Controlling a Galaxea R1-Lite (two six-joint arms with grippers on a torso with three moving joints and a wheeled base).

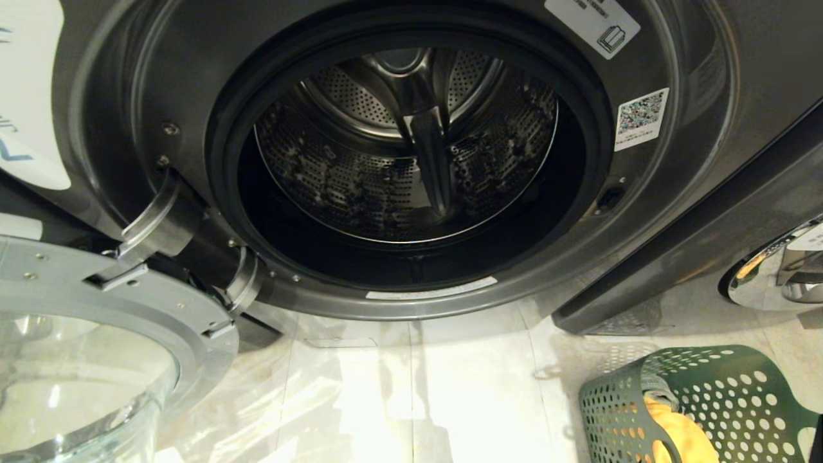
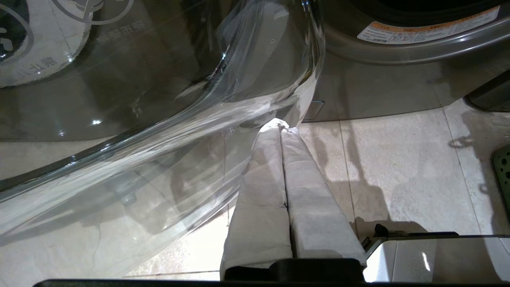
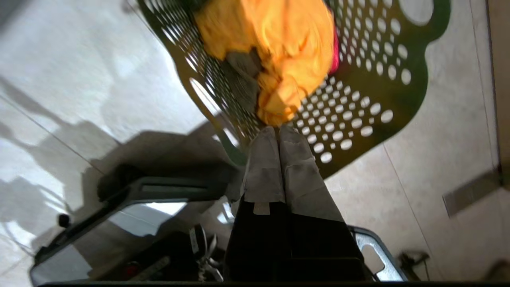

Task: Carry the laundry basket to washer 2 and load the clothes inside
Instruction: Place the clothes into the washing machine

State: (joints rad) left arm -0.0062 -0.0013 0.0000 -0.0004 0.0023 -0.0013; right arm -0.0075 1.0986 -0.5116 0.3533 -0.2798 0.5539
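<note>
Dark green perforated plastic laundry basket [image 1: 701,405] standing on the pale tiled floor [image 1: 450,399], low on the right, just beside the front of the dark grey front-load washer [image 1: 701,193]. Inside it, a crumpled orange-yellow garment [image 3: 275,52] heaped over a grey piece, with a sliver of pink cloth at its edge. Basket delivered, by the look of it; loading not yet begun, the perforated steel drum [image 1: 411,148] bare of clothes as far as visible.

Right gripper [image 3: 279,131] poised above the basket, cloth-covered fingers [image 3: 265,159] pressed together with nothing between them, tips over the orange heap; touching the fabric or short of it, hard to say from this angle. Left gripper [image 2: 282,125] well above the floor, jaws likewise closed and empty, tips right at the curved glass bowl of the open chrome-rimmed door [image 1: 83,360], swung out on the left.

For a good pick: spread the right jaws well before descending, sink into the thick middle of the orange bundle rather than a loose edge, close firmly. Lift high enough to clear the basket rim, mind trailing sleeves snagging in the holes. Carry over the black rubber door seal [image 1: 225,128] and release deep in the drum, not on the lip.
</note>
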